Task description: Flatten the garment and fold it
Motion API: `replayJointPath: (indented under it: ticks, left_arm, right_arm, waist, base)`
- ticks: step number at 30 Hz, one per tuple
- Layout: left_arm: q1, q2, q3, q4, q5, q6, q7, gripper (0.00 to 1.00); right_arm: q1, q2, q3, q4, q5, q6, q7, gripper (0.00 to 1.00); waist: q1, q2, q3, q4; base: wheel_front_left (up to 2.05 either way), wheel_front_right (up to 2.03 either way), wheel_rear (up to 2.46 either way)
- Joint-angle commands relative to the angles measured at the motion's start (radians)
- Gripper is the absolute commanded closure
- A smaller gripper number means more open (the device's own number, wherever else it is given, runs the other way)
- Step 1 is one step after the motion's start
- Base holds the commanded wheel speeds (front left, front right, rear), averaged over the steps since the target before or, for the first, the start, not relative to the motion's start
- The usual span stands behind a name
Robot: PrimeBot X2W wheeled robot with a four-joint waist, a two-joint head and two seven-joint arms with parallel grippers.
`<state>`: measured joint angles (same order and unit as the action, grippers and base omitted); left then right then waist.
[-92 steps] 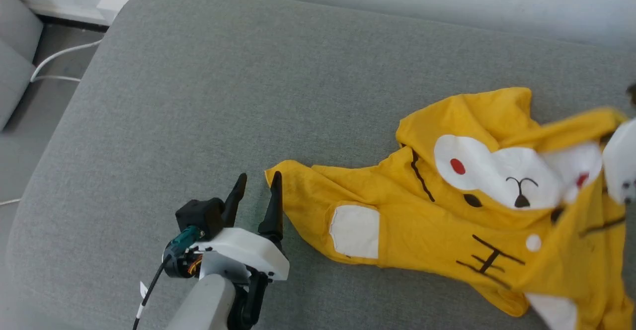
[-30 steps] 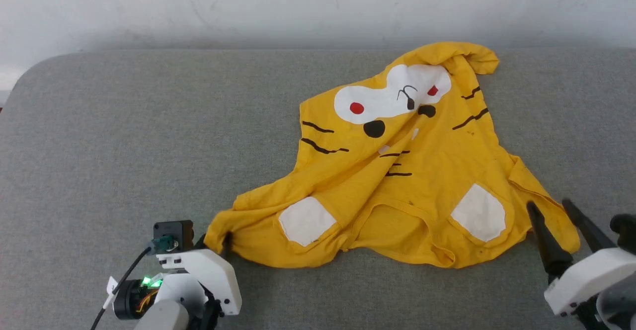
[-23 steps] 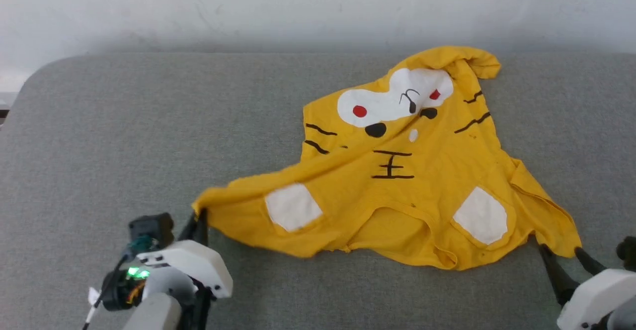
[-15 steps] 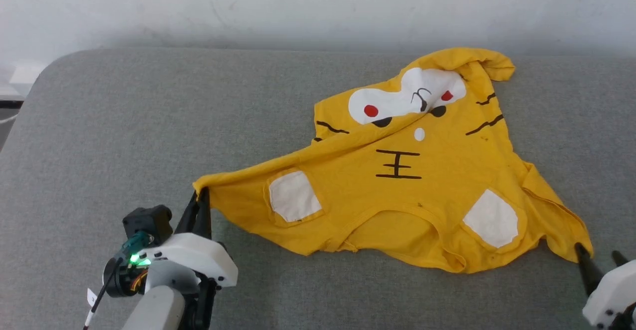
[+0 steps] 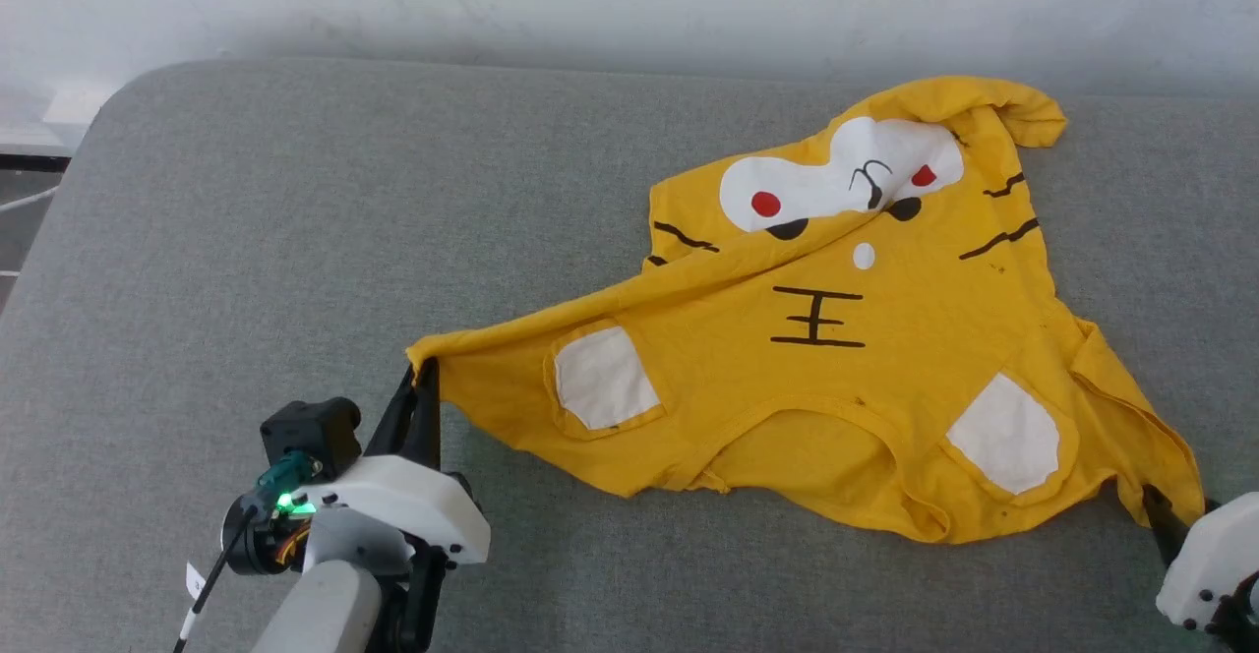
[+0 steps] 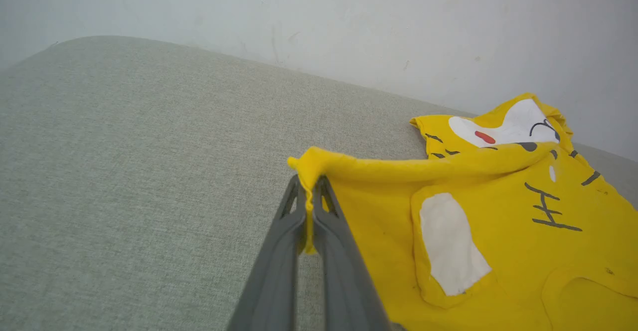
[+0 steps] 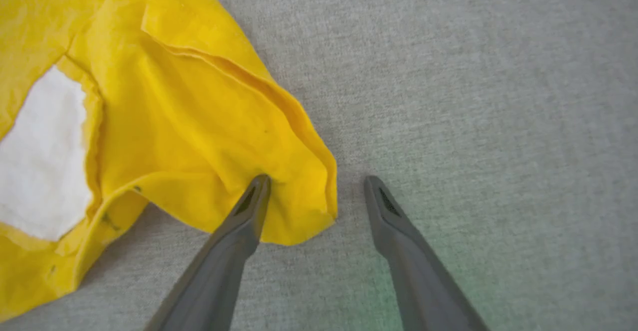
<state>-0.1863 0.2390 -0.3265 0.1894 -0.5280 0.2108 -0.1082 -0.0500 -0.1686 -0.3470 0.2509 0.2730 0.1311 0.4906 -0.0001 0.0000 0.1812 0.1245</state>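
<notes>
One wide grey cushion point(image 5: 344, 191) is filling most of the frame, and the garment point(image 5: 885, 378) is lying rumpled across its right half, print side up. At the lower left, the left gripper point(image 5: 423, 383) is pinching the garment's leftmost corner between pressed-together fingers. At the lower right edge, the right gripper point(image 7: 316, 181) is keeping its fingers spread astride the opposite corner, one tip on cloth, the other on bare cushion.
</notes>
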Motion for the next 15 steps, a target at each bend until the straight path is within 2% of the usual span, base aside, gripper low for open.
replayJointPath:
  ticks: [1,8,15]
  left_arm:
    - [-0.006,0.005,-0.001,0.000,-0.001,-0.006,0.000,1.00]
    - [0.016,0.026,0.028,0.003,-0.031,-0.013,-0.005,1.00]
    - [0.006,0.107,0.091,-0.060,-0.046,-0.015,0.003,1.00]
  right_arm:
    - [0.013,0.009,0.047,0.040,0.010,0.000,0.007,1.00]
    - [0.003,-0.019,0.058,-0.025,0.078,0.000,-0.053,1.00]
    - [-0.072,-0.122,0.099,-0.224,0.255,0.000,-0.030,1.00]
  waist:
    - [0.0001,0.0000,-0.008,0.000]
    - [0.0001,0.0000,-0.068,-0.027]
    - [0.0001,0.0000,-0.155,-0.075]
  base:
    - [0.00,0.00,0.00]
    - [0.00,0.00,0.00]
    - [0.00,0.00,0.00]
